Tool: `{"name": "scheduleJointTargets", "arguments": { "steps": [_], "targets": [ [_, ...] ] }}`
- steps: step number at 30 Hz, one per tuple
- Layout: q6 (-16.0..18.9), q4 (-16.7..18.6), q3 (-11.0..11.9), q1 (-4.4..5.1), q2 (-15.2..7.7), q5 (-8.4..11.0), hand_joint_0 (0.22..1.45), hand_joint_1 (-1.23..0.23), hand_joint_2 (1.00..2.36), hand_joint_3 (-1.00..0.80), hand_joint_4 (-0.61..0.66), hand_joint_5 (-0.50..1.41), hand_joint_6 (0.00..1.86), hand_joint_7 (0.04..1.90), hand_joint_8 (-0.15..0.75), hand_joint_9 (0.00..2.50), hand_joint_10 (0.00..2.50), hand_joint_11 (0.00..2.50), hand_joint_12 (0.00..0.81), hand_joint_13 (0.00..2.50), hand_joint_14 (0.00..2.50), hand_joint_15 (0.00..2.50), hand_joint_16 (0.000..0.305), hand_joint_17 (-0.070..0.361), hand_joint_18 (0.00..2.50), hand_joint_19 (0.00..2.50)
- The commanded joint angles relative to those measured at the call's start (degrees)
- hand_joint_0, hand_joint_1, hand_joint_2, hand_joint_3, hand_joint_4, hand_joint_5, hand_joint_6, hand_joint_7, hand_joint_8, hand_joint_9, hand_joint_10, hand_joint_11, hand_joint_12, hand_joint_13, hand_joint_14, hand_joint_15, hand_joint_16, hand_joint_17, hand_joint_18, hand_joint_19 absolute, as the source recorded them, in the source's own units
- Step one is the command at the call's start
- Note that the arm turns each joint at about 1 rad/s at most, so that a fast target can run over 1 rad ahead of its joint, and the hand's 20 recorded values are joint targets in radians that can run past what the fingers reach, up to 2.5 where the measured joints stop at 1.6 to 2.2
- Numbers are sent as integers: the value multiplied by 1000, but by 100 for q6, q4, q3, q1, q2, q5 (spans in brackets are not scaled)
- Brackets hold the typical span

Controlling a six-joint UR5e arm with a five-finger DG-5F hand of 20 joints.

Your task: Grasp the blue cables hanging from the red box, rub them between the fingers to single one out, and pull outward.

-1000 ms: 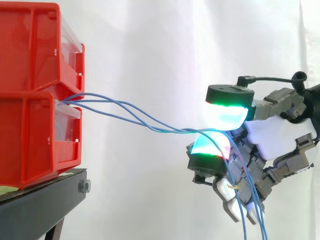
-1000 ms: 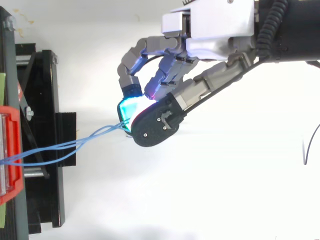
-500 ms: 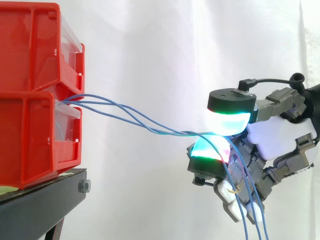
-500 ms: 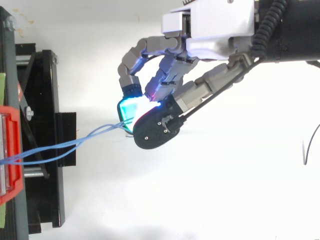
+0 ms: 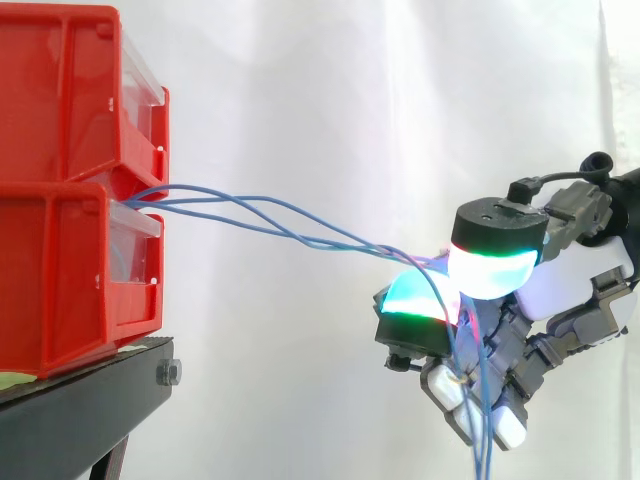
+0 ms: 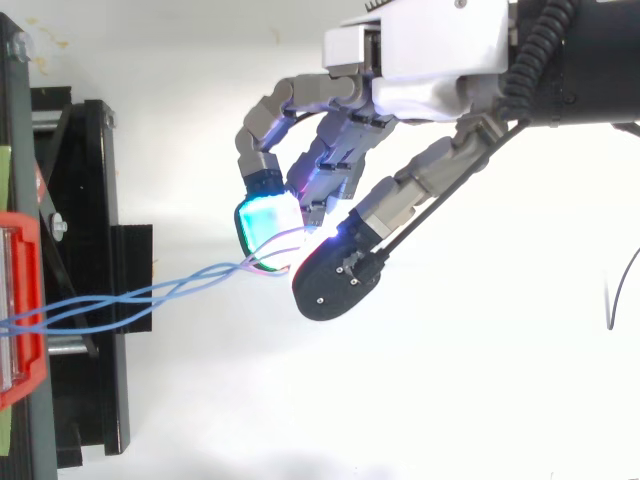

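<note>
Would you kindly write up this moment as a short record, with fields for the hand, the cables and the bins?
hand: the hand is shut on the blue cables, coming in from the side view's right edge
pinch: cables held between two glowing pads
cable run: from the red bins through the air to the hand, loosely twisted; free ends hang below the hand
bins: two, stacked on the black stand
cable exit: top front of the lower bin
backdrop: white curtain

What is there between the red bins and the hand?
Only the cables, loosely twisted, span the gap from the bins to the hand, with the white curtain behind. The side view shows it.
</note>
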Motion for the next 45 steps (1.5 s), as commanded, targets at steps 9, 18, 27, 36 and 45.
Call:
{"name": "scheduleJointTargets", "arguments": {
  "steps": [9,18,27,36,45],
  "targets": [
    [4,0,0,3,0,0,478,-746,1000,-500,68,-146,850,1077,244,846,13,435,395,745,20,542,53,120,662,571],
    [4,0,0,-5,0,0,577,-750,1009,-373,37,-139,843,1119,228,852,17,441,370,736,22,557,48,108,617,595],
    [4,0,0,-5,-9,0,646,-924,1011,-350,38,-158,862,1088,217,783,16,439,367,713,21,539,48,108,625,551],
    [4,0,0,-5,0,0,694,-973,1000,-500,42,-167,869,1052,203,743,13,427,364,707,19,525,47,106,636,520],
    [-5,0,0,3,0,0,499,-763,1000,-500,59,-146,853,1050,231,830,13,429,386,743,19,542,51,115,662,559]
  ]
}}
